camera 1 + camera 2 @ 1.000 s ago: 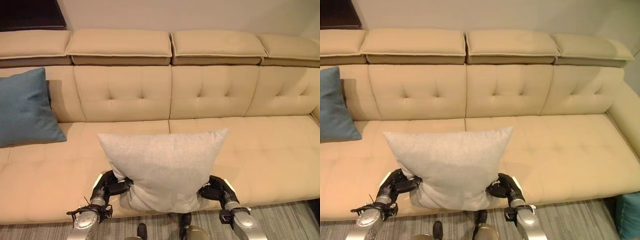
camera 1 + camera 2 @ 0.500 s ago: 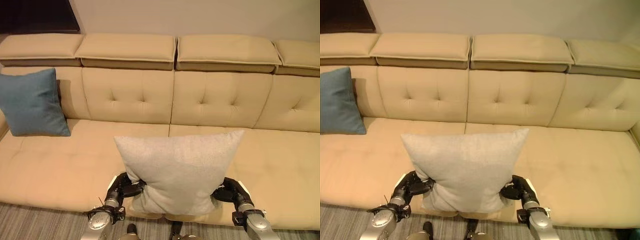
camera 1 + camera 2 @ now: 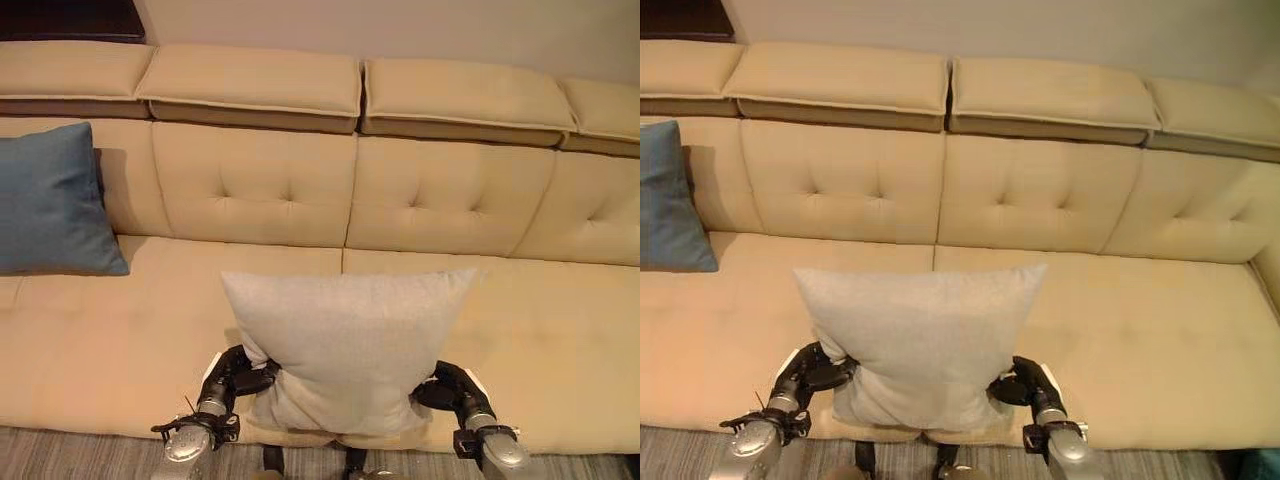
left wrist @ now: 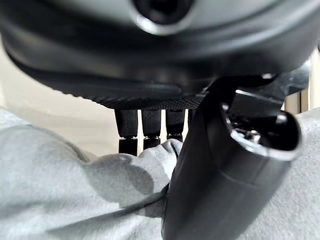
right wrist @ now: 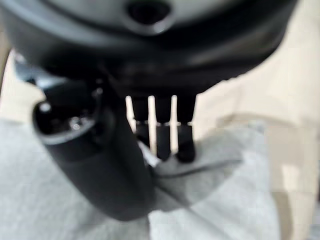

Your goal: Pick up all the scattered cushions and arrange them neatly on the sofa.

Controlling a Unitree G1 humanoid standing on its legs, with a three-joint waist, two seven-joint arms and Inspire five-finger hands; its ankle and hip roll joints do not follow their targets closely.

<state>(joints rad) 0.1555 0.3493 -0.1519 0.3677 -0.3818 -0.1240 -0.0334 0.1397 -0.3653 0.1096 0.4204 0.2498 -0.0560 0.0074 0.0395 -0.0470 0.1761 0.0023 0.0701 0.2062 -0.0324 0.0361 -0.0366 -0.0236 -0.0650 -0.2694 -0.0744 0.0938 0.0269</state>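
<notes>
I hold a light grey cushion [image 3: 345,345] upright over the front of the beige sofa [image 3: 120,330], near its middle. My left hand [image 3: 232,375] pinches the cushion's lower left edge, thumb and fingers [image 4: 145,127] closed on the fabric [image 4: 65,185]. On the opposite side my right hand [image 3: 447,388] pinches the lower right edge, its fingers [image 5: 160,127] pressed into the grey cloth [image 5: 220,200]. A blue cushion [image 3: 50,205] leans against the sofa's backrest at the far left.
The sofa seat to the right of the grey cushion [image 3: 560,340] is bare, as is the stretch between the two cushions. A striped rug [image 3: 80,455] lies along the sofa's front edge. A dark panel [image 3: 70,18] sits behind the sofa's left end.
The camera view has shifted, so the whole sofa sits differently in the picture. Both hands keep the same hold on the grey cushion, which stays upright before me.
</notes>
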